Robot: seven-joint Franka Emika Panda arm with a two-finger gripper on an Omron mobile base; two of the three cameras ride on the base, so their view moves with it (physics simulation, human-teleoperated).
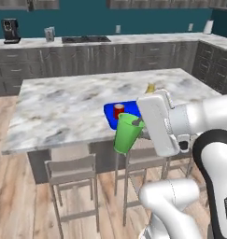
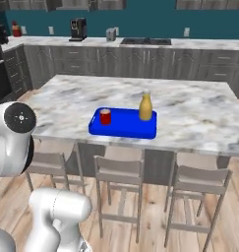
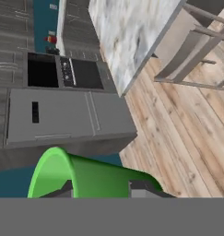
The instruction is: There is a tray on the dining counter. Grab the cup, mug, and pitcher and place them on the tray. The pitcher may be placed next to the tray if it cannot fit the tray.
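Observation:
My gripper [image 1: 138,123] is shut on the rim of the green cup [image 1: 126,133], which hangs tilted in the air in front of the dining counter [image 1: 63,107], just past its near edge. In the hand view the cup [image 3: 85,177] lies between my fingertips [image 3: 142,187]. The blue tray [image 1: 111,115] sits near that edge with the red mug [image 1: 118,111] standing in it. From the right, the tray [image 2: 123,130] holds the mug [image 2: 105,116] at its left end and the yellow pitcher [image 2: 145,107] at its right end. My hand hides most of the pitcher [image 1: 151,87] from the left.
Grey stools [image 1: 70,170] [image 2: 118,172] stand tucked under the counter's near side, over wooden floor. Along the back wall runs a worktop with dark drawers, a coffee machine [image 2: 78,28] and a cooktop [image 1: 85,39].

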